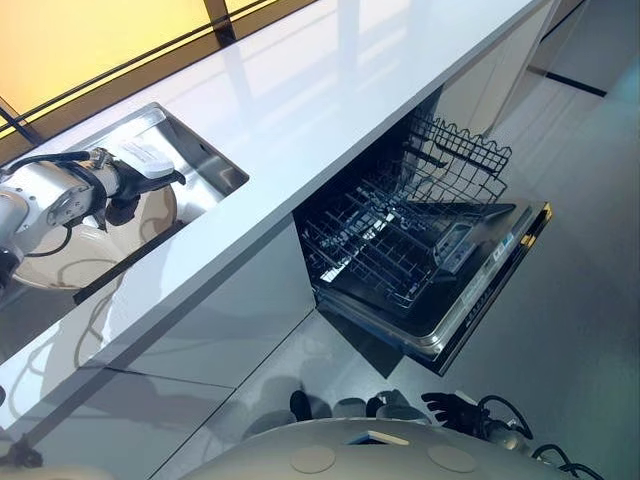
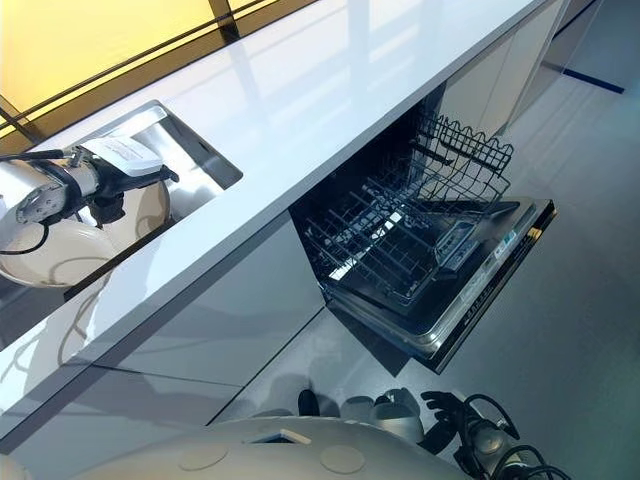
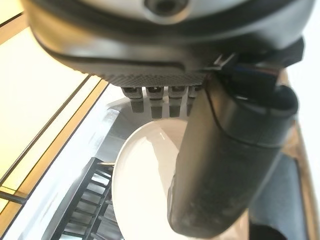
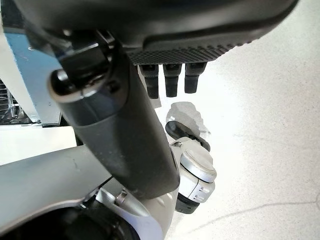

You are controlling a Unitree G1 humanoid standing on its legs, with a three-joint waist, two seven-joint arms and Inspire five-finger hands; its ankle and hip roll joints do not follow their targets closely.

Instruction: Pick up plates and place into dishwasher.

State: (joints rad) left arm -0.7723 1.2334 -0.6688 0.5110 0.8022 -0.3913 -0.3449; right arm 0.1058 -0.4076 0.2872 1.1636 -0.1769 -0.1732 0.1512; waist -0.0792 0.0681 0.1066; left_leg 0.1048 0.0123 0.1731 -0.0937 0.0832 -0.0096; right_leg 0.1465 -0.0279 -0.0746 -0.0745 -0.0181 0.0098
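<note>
A white plate (image 1: 60,255) leans in the steel sink (image 1: 205,160) at the counter's left end. My left hand (image 1: 125,190) hovers just over the plate's upper edge. In the left wrist view its thumb (image 3: 230,165) stretches straight across the plate's face (image 3: 145,185), and its fingers (image 3: 160,97) point at the sink wall above the rim, holding nothing. The dishwasher (image 1: 480,290) stands open under the counter to the right, its lower rack (image 1: 380,245) pulled out over the door. My right hand (image 1: 450,408) hangs relaxed and open low by the floor.
The long white counter (image 1: 330,90) runs diagonally over the dishwasher. An upper wire rack (image 1: 460,150) juts out above the lower one. The dropped door reaches out over the grey floor. A dark slatted rack (image 3: 85,205) lies beside the plate in the sink.
</note>
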